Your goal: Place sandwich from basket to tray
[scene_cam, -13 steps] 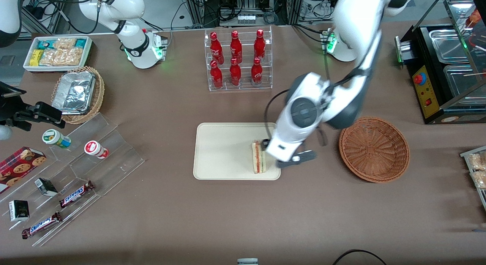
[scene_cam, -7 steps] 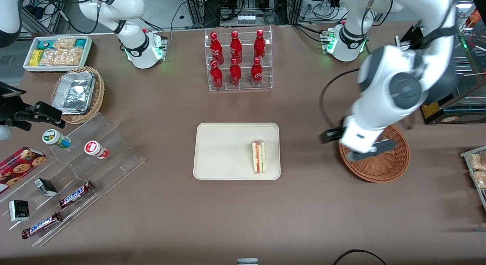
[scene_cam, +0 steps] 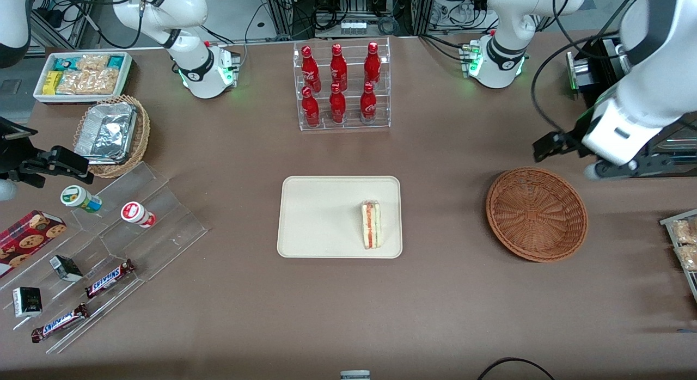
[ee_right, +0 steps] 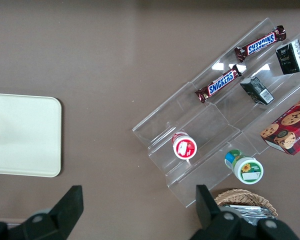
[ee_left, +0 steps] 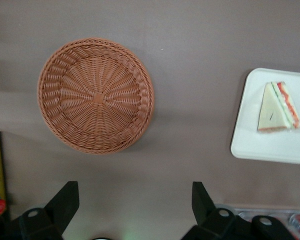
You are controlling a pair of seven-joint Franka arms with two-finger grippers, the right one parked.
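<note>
The sandwich (scene_cam: 371, 225), a pale wedge with red and green filling, lies on the cream tray (scene_cam: 321, 216) near the tray's edge toward the working arm's end; it also shows as the sandwich (ee_left: 277, 107) on the tray (ee_left: 255, 145) in the left wrist view. The reddish-brown basket (scene_cam: 536, 214) stands empty beside the tray; the wrist view shows the same empty basket (ee_left: 96, 95). My left gripper (scene_cam: 615, 167) hangs high above the table, farther from the front camera than the basket, toward the working arm's end. The gripper (ee_left: 135, 200) is open with nothing between its fingers.
A clear rack of red bottles (scene_cam: 342, 86) stands farther back than the tray. A black machine (scene_cam: 637, 113) sits close to the gripper. Toward the parked arm's end are a tan basket with foil (scene_cam: 111, 135), a white snack bin (scene_cam: 81, 75) and an acrylic snack stand (scene_cam: 109, 249).
The gripper left the sandwich lying on the tray, swung over the basket and on toward the working arm's end, rising as it went. The sandwich has not moved.
</note>
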